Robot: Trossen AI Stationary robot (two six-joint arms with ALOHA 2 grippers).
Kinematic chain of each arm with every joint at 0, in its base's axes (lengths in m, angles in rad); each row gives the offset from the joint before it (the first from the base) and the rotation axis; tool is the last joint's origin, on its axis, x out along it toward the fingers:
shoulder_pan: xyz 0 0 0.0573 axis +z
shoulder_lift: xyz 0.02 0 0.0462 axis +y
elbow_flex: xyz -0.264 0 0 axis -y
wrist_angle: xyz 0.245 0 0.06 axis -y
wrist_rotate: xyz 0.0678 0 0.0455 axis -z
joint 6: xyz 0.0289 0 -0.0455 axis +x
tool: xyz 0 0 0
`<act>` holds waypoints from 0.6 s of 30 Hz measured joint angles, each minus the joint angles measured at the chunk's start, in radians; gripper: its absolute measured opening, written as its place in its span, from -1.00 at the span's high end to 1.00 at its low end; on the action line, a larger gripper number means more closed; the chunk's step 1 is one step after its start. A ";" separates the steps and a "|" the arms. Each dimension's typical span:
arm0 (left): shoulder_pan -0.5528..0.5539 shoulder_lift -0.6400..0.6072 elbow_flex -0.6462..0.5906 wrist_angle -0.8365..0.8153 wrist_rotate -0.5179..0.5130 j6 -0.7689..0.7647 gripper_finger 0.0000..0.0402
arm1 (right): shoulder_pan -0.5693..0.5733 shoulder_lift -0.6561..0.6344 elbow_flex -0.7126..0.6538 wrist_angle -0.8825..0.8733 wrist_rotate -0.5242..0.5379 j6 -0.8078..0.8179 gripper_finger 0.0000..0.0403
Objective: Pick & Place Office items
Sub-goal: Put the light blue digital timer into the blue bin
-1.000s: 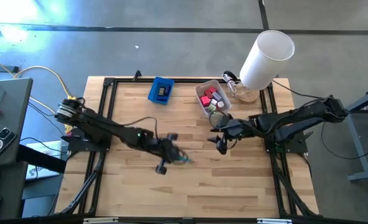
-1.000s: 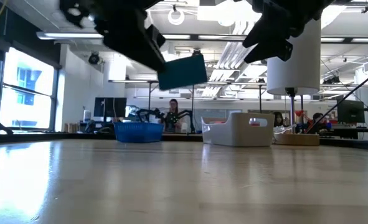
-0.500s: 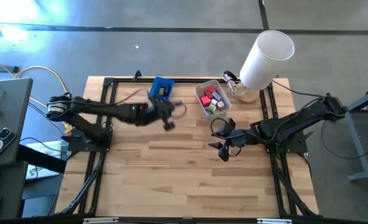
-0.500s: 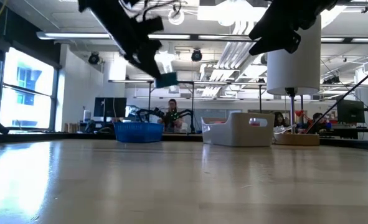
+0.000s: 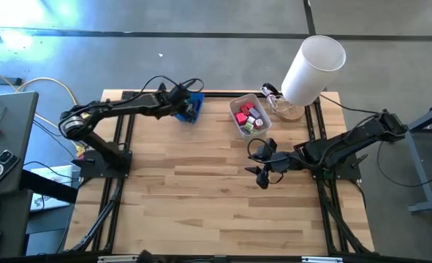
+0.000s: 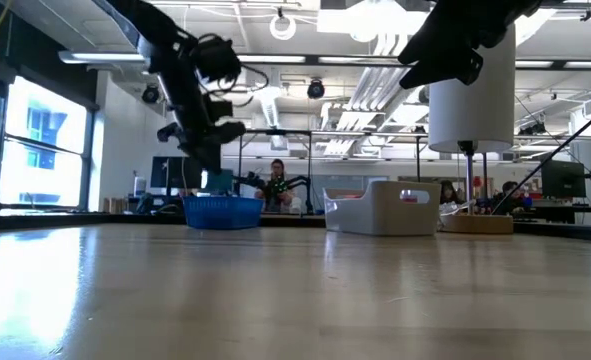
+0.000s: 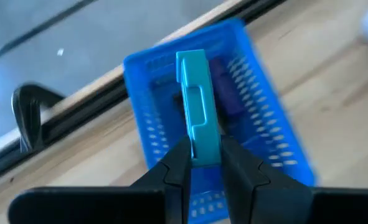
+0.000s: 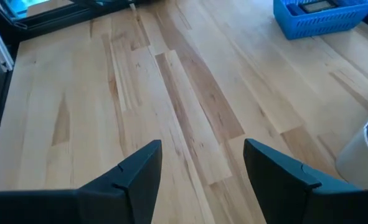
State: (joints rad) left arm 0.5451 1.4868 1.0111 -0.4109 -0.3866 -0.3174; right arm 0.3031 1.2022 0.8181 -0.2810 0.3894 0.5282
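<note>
Teal plastic is what I watch first: from the high view my left gripper (image 5: 188, 106) sits over the blue tray (image 5: 194, 111) at the far edge of the table (image 5: 201, 197), though the teal clip itself is too small to pick out from up here. The translucent bin (image 5: 239, 126) lies to the right of the tray, with red, pink and green office items (image 5: 248, 117) inside it. My right gripper (image 5: 262, 172) hangs over bare wood near the bin, on its near side. A tall white cylinder (image 5: 314, 69) stands at the far right corner.

In the low view I see the left arm (image 6: 190, 90) reaching down above the tray (image 6: 222, 211), and the bin (image 6: 385, 215) just to its right. A person (image 6: 276, 185) stands in the room behind.

Through the left wrist view I have the clearest read: the two dark fingers (image 7: 179, 168) pinch the lower end of a teal clip (image 7: 195, 106), which stands upright directly over the tray (image 7: 146, 68). Dark and purple pieces lie in the tray beneath it.

Through the right wrist view the fingers (image 8: 134, 174) stand spread apart with nothing between them, only table boards below; the tray (image 8: 320, 18) shows far off.
</note>
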 joint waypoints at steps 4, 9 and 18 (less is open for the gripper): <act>0.041 0.056 -0.001 0.001 0.003 -0.020 0.74 | 0.000 0.000 0.000 0.000 0.005 0.001 -0.07; 0.063 0.107 -0.001 0.014 0.005 0.011 0.70 | 0.000 0.000 0.000 0.000 0.005 0.002 -0.07; 0.045 0.124 -0.001 0.045 0.006 0.032 0.61 | 0.000 0.000 0.000 0.000 0.023 0.002 -0.07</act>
State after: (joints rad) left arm 0.5899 1.6104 1.0100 -0.3662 -0.3803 -0.2849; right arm 0.3031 1.2026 0.8181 -0.2807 0.4126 0.5304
